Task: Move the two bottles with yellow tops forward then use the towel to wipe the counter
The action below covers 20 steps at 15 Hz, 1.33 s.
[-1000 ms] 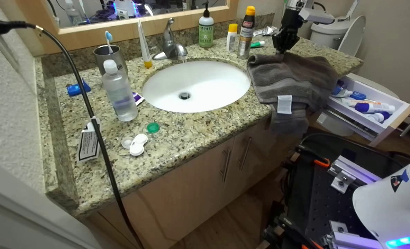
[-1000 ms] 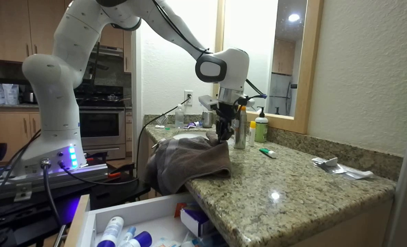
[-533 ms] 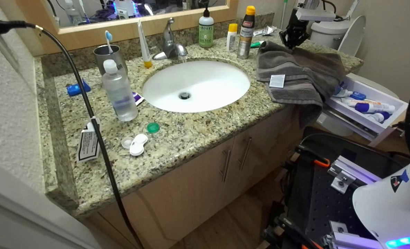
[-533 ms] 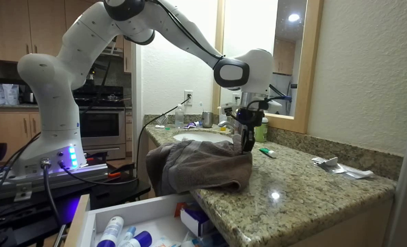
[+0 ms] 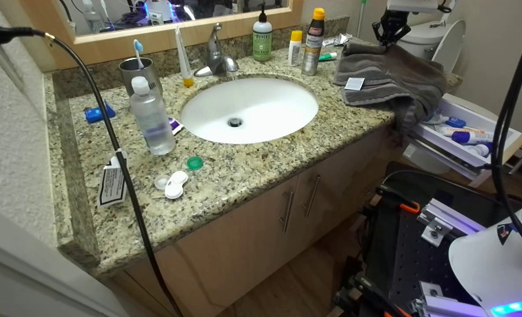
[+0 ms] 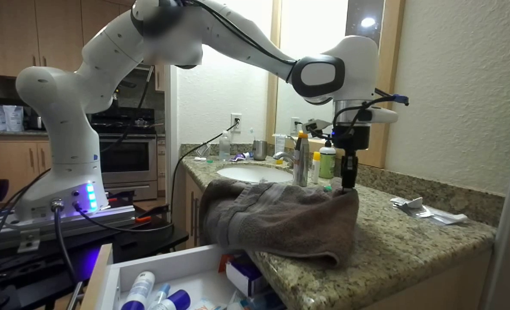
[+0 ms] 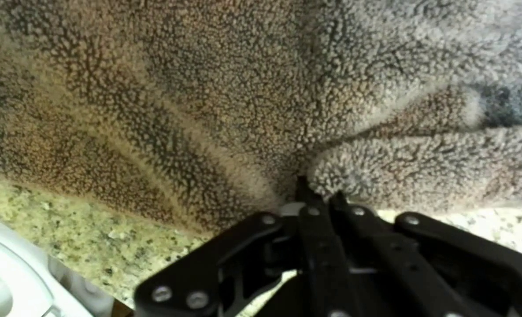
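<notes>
While the gripper (image 7: 320, 190) has its fingertips clamped on a bunched fold of the towel (image 5: 397, 77), I take the wiping to be the step in hand. The towel lies on the counter (image 5: 243, 167) past the sink (image 5: 283, 110), one part hanging over the front edge near the pulled-out drawer (image 6: 173, 267). The spray can (image 5: 313, 44) and the small white bottle (image 5: 294, 49) — the two with yellow tops — stand upright, close together near the sink; that part looks done to me, though I can't be sure. Next, I'd judge, comes the opening of the gripper, with the towel left on the counter and its end still hanging by the drawer.

My count: one towel, two yellow-topped bottles, one soap pump (image 5: 262, 42), one clear bottle (image 5: 153, 116), one metal cup (image 5: 130, 74) with one toothbrush (image 5: 138, 46) in it, one tube (image 5: 183, 55) standing on a yellow cap, one green tube (image 5: 327, 56) lying down, one lens case (image 5: 176, 184), one green lid (image 5: 194, 163). Crumpled foil (image 6: 409, 209) lies toward the counter's back — one piece or two, I can't tell. The drawer's jumble defeats counting.
</notes>
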Motion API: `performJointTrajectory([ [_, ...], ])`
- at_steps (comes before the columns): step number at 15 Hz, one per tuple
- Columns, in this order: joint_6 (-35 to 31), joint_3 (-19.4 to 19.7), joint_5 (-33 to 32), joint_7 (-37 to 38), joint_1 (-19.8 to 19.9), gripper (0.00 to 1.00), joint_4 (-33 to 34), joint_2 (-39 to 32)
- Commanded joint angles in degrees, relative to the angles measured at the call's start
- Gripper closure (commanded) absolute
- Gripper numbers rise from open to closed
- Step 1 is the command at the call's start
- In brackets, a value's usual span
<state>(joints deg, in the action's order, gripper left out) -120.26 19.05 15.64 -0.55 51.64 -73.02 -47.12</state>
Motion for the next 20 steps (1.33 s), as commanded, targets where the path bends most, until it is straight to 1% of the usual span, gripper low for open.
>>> performJointTrajectory([
  [1,5.44,-6.63,3.92,1.38,4.06,0.99,5.66,-0.26],
  [3,8.0,-8.96,6.28,3.12,5.02,0.99,8.29,-1.55],
  [6,7.64,-9.51,6.01,6.48,4.56,0.99,10.11,-4.1],
  [12,4.95,-5.29,0.34,16.33,3.72,0.99,15.39,-12.17],
  [17,4.76,-3.7,-1.96,24.51,4.2,0.99,21.76,-14.76],
  [18,5.95,-4.28,-1.71,25.0,4.51,0.7,22.81,-14.56],
  [19,5.91,-4.35,-0.51,24.0,4.3,0.68,22.43,-13.74],
  [20,5.69,-4.98,0.03,23.32,4.31,0.63,22.56,-12.9],
])
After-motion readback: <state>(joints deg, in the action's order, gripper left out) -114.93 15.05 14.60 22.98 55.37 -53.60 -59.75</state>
